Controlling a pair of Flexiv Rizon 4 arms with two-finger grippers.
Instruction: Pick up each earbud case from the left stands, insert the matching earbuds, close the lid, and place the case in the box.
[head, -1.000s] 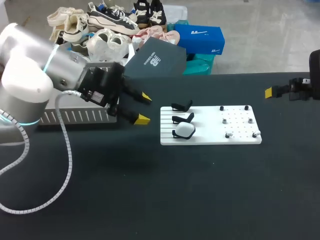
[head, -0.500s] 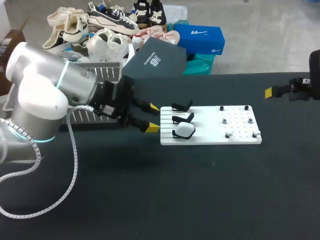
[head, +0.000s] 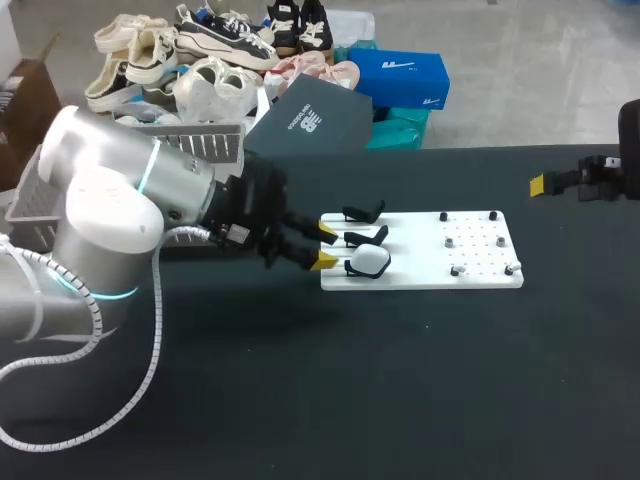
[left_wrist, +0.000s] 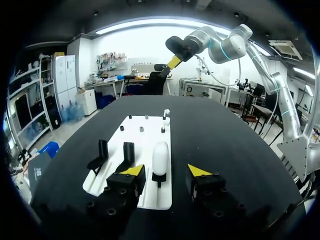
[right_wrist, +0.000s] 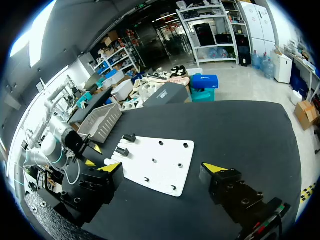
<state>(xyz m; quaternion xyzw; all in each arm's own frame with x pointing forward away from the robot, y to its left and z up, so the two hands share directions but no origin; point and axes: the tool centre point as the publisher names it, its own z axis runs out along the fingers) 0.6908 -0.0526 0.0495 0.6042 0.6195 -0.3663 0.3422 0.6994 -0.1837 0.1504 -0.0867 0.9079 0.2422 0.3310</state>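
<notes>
A white earbud case (head: 368, 260) sits on the nearest of three black stands at the left end of a white board (head: 420, 252). The other two stands (head: 363, 212) are bare. Small earbuds (head: 450, 241) rest on pegs at the board's right end. My left gripper (head: 325, 245) is at the board's left edge. In the left wrist view the case (left_wrist: 160, 157) stands between its fingers (left_wrist: 166, 171), with a gap on each side, so it is open. My right gripper (right_wrist: 162, 167) hangs open and empty, far off at the table's right (head: 560, 183).
A grey slatted basket (head: 205, 143) stands on the table behind my left arm; the right wrist view shows the basket (right_wrist: 105, 120) beyond the board (right_wrist: 157, 160). Dark tabletop stretches in front of the board and to its right.
My left gripper has travelled right to the board's left edge and lowered toward the white case, its fingers drawing closer together. The right arm has kept still.
</notes>
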